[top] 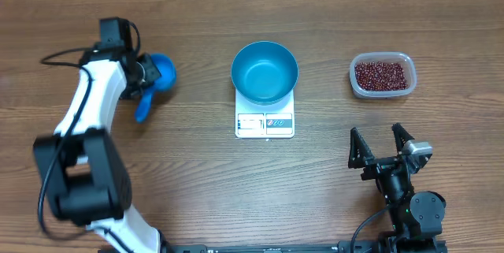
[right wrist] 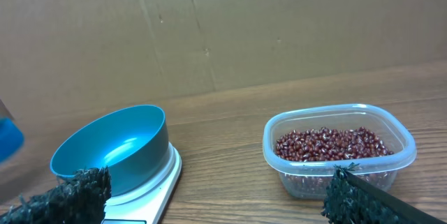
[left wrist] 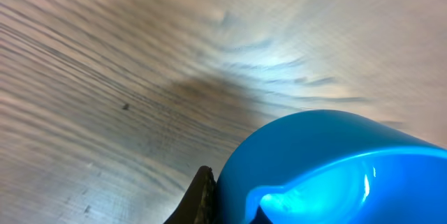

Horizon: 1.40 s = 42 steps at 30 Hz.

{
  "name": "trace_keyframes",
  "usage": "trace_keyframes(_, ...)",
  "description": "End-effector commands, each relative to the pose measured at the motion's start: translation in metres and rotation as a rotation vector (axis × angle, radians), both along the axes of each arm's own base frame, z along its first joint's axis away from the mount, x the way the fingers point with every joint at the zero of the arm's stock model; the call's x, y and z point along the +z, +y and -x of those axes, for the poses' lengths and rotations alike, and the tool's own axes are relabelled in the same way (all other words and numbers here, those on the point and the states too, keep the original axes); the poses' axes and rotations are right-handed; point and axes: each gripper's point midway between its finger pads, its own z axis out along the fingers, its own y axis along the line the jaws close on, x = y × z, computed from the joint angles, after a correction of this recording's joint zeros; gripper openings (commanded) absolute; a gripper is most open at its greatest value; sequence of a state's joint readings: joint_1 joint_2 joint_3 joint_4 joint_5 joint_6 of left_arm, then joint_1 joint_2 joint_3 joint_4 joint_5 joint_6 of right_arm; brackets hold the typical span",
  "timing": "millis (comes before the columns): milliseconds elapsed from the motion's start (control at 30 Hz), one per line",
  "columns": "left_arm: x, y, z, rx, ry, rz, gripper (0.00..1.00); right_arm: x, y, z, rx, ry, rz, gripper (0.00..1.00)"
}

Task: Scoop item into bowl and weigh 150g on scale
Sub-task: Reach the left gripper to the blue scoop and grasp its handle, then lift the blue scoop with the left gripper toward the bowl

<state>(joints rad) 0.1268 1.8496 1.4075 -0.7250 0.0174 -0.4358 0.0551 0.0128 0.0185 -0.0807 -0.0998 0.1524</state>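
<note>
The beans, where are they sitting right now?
In the overhead view the beans lie in a clear tub on the robot's right side, right of the blue bowl on the scale and ahead of the open right gripper.

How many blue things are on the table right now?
2: the bowl sitting on the scale in the middle, and the scoop at the far left. Nothing else blue shows.

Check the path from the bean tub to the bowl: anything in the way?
Nothing visible. Only bare table lies between the tub of beans and the bowl on the scale; the bowl is empty.
</note>
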Motion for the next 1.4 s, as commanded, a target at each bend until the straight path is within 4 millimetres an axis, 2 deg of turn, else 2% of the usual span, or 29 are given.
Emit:
trace_keyframes(0, 0.067, 0.0, -0.001, 0.036, -0.148, 0.009, 0.04, -0.002, 0.001, 0.0, 0.002, -0.004, 0.004, 1.0)
trace_keyframes(33, 0.074, -0.001, 0.001, 0.036, -0.16, 0.009, 0.05, -0.002, 0.001, 0.0, 0.002, -0.004, 0.004, 1.0)
trace_keyframes(67, 0.093, -0.008, 0.008, 0.028, -0.193, 0.012, 0.04, -0.002, 0.001, 0.0, 0.002, -0.004, 0.004, 1.0)
trace_keyframes(167, 0.108, -0.022, 0.018, 0.034, -0.208, 0.035, 0.04, -0.002, 0.001, 0.0, 0.002, -0.004, 0.004, 1.0)
trace_keyframes(300, 0.114, -0.053, 0.031, 0.06, -0.186, 0.098, 0.04, -0.002, 0.001, 0.0, 0.002, -0.004, 0.004, 1.0)
trace_keyframes(333, 0.114, -0.068, 0.031, 0.053, -0.184, 0.13, 0.04, -0.002, 0.001, 0.0, 0.002, -0.004, 0.004, 1.0)
trace_keyframes(567, 0.123, -0.136, 0.027, 0.13, -0.216, 0.288, 0.04, -0.002, 0.0, 0.0, -0.006, -0.004, 0.005, 1.0)
trace_keyframes(633, 0.123, -0.15, 0.03, 0.263, -0.196, 0.385, 0.04, -0.003, -0.022, -0.002, -0.131, 0.0, 0.008, 1.0)
trace_keyframes(667, 0.123, -0.155, 0.031, 0.3, -0.188, 0.412, 0.05, -0.003, -0.024, -0.003, -0.143, -0.001, 0.007, 1.0)
trace_keyframes(900, 0.122, -0.175, 0.038, 0.407, -0.152, 0.501, 0.04, -0.002, -0.024, -0.003, -0.146, -0.006, 0.007, 1.0)
trace_keyframes(967, 0.122, -0.18, 0.04, 0.441, -0.13, 0.545, 0.04, 0.005, -0.023, -0.003, -0.139, -0.03, -0.004, 1.0)
trace_keyframes(1067, 0.123, -0.186, 0.042, 0.472, -0.103, 0.599, 0.05, 0.007, -0.003, -0.001, -0.023, -0.022, -0.097, 1.0)
trace_keyframes(1233, 0.124, -0.194, 0.044, 0.505, -0.065, 0.66, 0.04, 0.007, 0.04, 0.012, 0.239, 0.087, -0.412, 1.0)
trace_keyframes(1367, 0.124, -0.194, 0.045, 0.509, -0.062, 0.661, 0.04, 0.005, 0.047, 0.015, 0.278, 0.141, -0.527, 1.0)
